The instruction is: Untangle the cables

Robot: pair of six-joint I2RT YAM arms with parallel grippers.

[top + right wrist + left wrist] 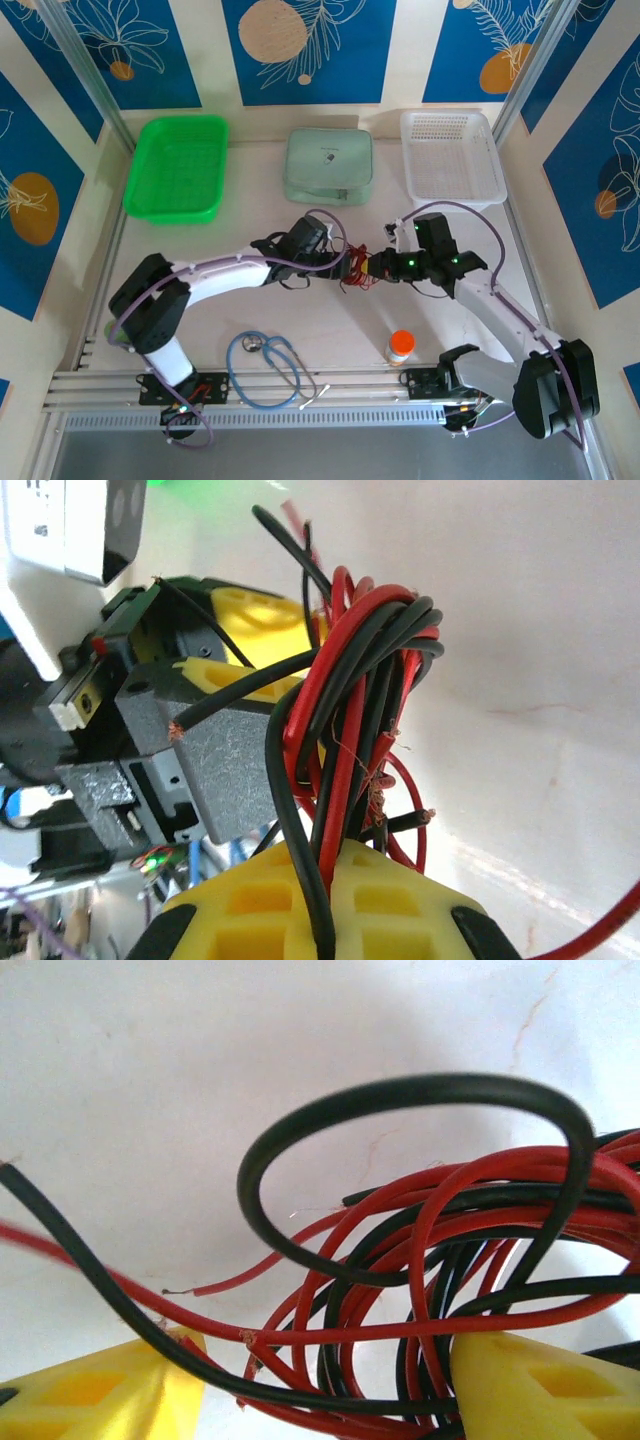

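Observation:
The cables (358, 272) are a tangle of thin red and black wires held up above mid-table between my two grippers. From the left, my left gripper (344, 266) reaches into the tangle. In the left wrist view its yellow fingers (110, 1390) stand well apart, with red and black loops of the cables (400, 1260) running loosely between them, so the left gripper (325, 1375) is open around the wires. My right gripper (380, 266) comes in from the right. In the right wrist view the right gripper (335, 880) is shut on a bunch of cables (345, 710), which rise from between its yellow pads.
Along the back stand a green basket (178, 165), a pale green case (328, 165) and a white basket (450, 155). Near the front edge lie a light-blue stethoscope (268, 365) and a small orange-capped bottle (400, 346). Rails run along the near edge.

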